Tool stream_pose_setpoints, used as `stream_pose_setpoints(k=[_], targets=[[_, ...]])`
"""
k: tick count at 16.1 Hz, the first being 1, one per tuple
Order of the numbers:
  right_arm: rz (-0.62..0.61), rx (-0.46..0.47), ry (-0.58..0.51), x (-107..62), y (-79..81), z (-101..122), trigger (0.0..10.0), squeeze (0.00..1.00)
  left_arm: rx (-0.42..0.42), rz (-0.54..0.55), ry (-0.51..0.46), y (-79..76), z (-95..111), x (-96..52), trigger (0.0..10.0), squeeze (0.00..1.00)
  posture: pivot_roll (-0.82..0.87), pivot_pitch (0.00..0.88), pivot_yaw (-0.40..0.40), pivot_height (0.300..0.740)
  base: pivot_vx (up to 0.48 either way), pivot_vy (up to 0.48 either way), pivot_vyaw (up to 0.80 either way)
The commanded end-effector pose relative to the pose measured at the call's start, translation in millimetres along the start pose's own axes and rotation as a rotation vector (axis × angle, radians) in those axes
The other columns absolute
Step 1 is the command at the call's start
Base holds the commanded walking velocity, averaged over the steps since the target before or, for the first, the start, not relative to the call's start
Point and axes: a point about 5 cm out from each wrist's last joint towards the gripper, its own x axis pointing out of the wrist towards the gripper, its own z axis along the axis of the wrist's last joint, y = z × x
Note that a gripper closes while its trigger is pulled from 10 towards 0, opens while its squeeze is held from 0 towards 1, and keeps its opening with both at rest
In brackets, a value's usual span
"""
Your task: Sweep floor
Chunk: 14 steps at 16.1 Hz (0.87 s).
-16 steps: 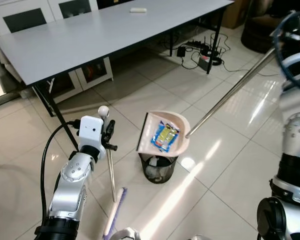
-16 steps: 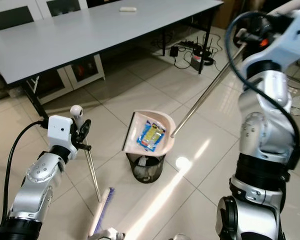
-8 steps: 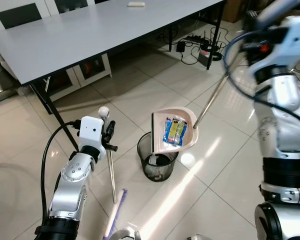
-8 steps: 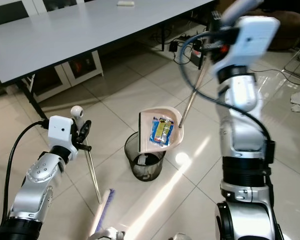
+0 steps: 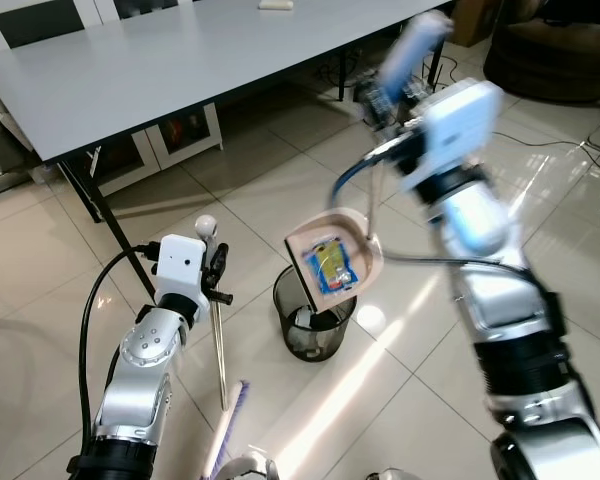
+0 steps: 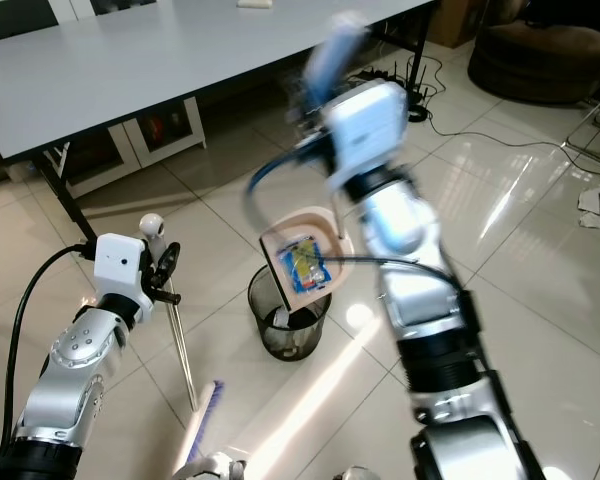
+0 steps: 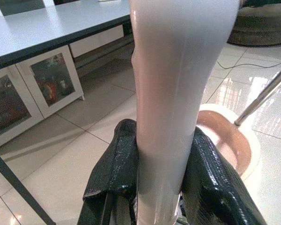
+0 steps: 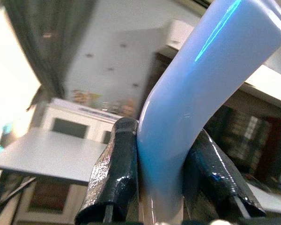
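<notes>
Overhead, dustpan (image 5: 332,262) tilted above bin (image 5: 314,322) (wrappers inside) — blurred

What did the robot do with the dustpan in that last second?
The right arm swung in toward the middle, lifting the pole upright, so the dustpan tipped steeper over the bin. The wrapper is still in the pan. The right pincer kept its hold on the blue handle. The left pincer kept holding the broom upright, and the bin stayed put.
</notes>
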Motion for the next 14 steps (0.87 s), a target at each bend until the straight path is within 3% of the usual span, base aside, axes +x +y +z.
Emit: stream_pose_setpoints(k=[1, 2, 5, 6, 8, 12, 14], targets=[[0.073, -0.063, -0.059, 1.7, 11.9, 7, 10.0, 0.0, 0.031, 0.006, -0.041, 1.6, 10, 1.7, 10.0, 0.0, 0.02, 0.063, 0.036, 0.74, 0.0, 0.0, 0.0], [0.137, -0.122, -0.069, 1.9, 22.9, 6, 10.0, 0.0, 0.028, 0.009, -0.044, 1.0, 11, 2.6, 10.0, 0.0, 0.02, 0.051, 0.033, 0.74, 0.0, 0.0, 0.0], [0.203, -0.185, -0.08, 2.8, 31.7, 5, 10.0, 0.0, 0.028, 0.015, -0.054, 1.0, 13, 4.8, 10.0, 0.0, 0.02, 0.046, 0.031, 0.74, 0.0, 0.0, 0.0], [0.232, -0.281, -0.051, 3.5, 32.6, 1, 10.0, 0.0, 0.032, 0.017, -0.051, 2.4, 12, 5.0, 10.0, 0.0, 0.02, 0.043, 0.033, 0.74, 0.0, 0.0, 0.0], [0.203, -0.328, -0.057, 5.1, 27.9, 1, 10.0, 0.0, 0.037, 0.018, -0.049, 3.4, 12, 4.8, 10.0, 0.0, 0.02, 0.031, 0.038, 0.74, 0.0, 0.0, 0.0], [-0.118, -0.346, -0.197, 16.0, -30.6, 39, 10.0, 0.0, 0.031, -0.007, -0.049, 4.4, 12, 7.8, 10.0, 0.0, 0.01, 0.006, 0.053, 0.74, 0.0, 0.0, 0.0], [-0.229, -0.427, -0.113, 4.4, -66.0, 39, 10.0, 0.0, 0.012, -0.018, -0.044, 1.5, 9, 7.3, 10.0, 0.0, -0.01, 0.0, 0.054, 0.74, 0.0, 0.0, 0.0]])
